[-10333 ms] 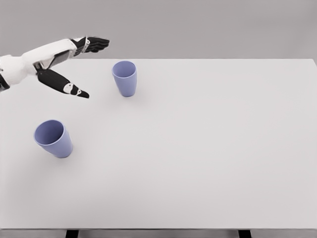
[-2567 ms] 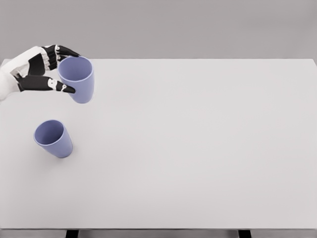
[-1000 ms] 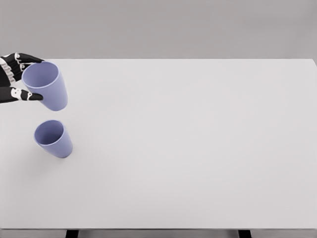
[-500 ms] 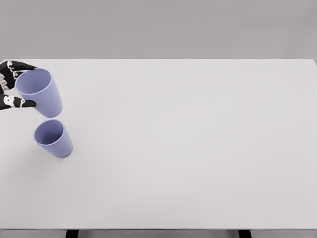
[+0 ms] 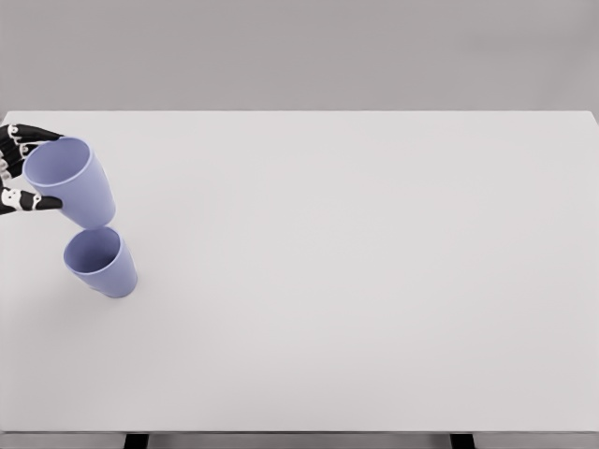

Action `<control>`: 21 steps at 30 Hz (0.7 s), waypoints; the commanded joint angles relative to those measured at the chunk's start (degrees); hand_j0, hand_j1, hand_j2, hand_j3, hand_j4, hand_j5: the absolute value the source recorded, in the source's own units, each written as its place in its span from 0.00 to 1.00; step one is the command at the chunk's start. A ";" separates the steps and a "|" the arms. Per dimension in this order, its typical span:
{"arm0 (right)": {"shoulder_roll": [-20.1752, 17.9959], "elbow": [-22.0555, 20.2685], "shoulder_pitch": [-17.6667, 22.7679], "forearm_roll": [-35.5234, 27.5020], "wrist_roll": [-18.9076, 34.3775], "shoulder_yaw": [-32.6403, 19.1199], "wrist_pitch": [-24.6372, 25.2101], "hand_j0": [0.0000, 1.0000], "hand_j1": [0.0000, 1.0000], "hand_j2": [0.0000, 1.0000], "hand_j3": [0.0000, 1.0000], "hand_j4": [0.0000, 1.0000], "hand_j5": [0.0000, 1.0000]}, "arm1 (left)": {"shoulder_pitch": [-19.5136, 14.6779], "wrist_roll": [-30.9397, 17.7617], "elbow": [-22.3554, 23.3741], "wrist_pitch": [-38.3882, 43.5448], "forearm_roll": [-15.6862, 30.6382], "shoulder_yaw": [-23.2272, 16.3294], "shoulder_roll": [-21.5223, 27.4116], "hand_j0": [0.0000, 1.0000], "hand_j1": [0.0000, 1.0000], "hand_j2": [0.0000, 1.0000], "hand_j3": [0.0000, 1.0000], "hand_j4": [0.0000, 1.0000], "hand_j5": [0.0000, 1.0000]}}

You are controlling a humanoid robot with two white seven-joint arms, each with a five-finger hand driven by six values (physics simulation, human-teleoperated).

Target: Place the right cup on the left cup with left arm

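head view: one camera, looks down on the table from the robot's side
table (image 5: 374, 281): white, flat, fills most of the picture; grey wall behind; two dark legs show at the bottom edge
left hand (image 5: 17, 173): at far left edge, only black fingers and part of the palm show, arm cut off by the frame
left hand state: fingers (image 5: 33, 134) curled round the held cup, upper ones at the far side of the rim, thumb (image 5: 28, 200) on the near side; clamped on it
held cup (image 5: 70, 181): lilac-blue, lifted off the table, mouth up and tilted a little toward the camera, inside visible; tapers to a narrower base at lower right
held cup position: above and slightly left of the second cup; its base sits just over the far rim of that cup; touching or a hair apart, cannot tell
second cup (image 5: 100, 262): same colour, stands on the table near the left edge, mouth open toward upper left, looks tilted from this angle
stacking: held cup not inside the second cup; the lower mouth is mostly uncovered
shadow: faint soft patch on the table beside the second cup
right hand: nothing of it shows
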 commanded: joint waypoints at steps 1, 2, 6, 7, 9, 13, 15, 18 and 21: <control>-0.01 0.01 0.00 -0.01 0.01 0.00 0.00 1.00 1.00 1.00 1.00 1.00 1.00 | 0.00 -0.24 -0.02 -0.01 0.32 0.26 0.05 0.63 0.63 0.63 0.63 0.63 0.63; -0.01 0.01 0.00 -0.01 0.01 0.00 0.00 1.00 1.00 1.00 1.00 1.00 1.00 | 0.09 -0.33 -0.02 -0.01 0.32 0.34 -0.03 0.63 0.63 0.63 0.63 0.63 0.63; -0.01 0.01 0.00 -0.01 0.01 0.00 0.00 1.00 1.00 1.00 1.00 1.00 1.00 | 1.67 -0.42 -0.02 -0.01 0.32 1.49 -0.03 0.63 0.63 0.63 0.63 0.63 0.63; -0.01 0.01 0.00 -0.01 0.01 0.00 0.00 1.00 1.00 1.00 1.00 1.00 1.00 | 1.93 -0.42 -0.02 -0.01 0.32 1.57 -0.03 0.63 0.63 0.63 0.63 0.63 0.63; -0.01 0.01 0.00 -0.01 0.01 0.00 0.00 1.00 1.00 1.00 1.00 1.00 1.00 | 2.20 -0.51 -0.02 -0.09 0.32 1.66 -0.03 0.63 0.63 0.63 0.63 0.63 0.63; -0.01 0.01 0.00 -0.01 0.01 0.00 0.00 1.00 1.00 1.00 1.00 1.00 1.00 | 2.99 -0.59 -0.02 -0.18 0.32 2.19 -0.12 0.63 0.63 0.63 0.63 0.63 0.63; -0.01 0.01 0.00 -0.01 0.01 0.00 0.00 1.00 1.00 1.00 1.00 1.00 1.00 | 3.87 -0.59 -0.02 -0.27 0.40 2.89 -0.12 0.63 0.63 0.63 0.63 0.63 0.63; -0.01 0.01 0.00 -0.01 0.01 0.00 0.00 1.00 1.00 1.00 1.00 1.00 1.00 | 4.48 -0.59 -0.11 -0.53 0.76 3.07 -0.12 0.63 0.63 0.63 0.63 0.63 0.63; -0.01 0.01 0.00 -0.01 0.01 0.00 0.00 1.00 1.00 1.00 1.00 1.00 1.00 | 4.75 -0.60 -0.02 -0.53 0.76 3.16 -0.12 0.63 0.63 0.63 0.63 0.63 0.63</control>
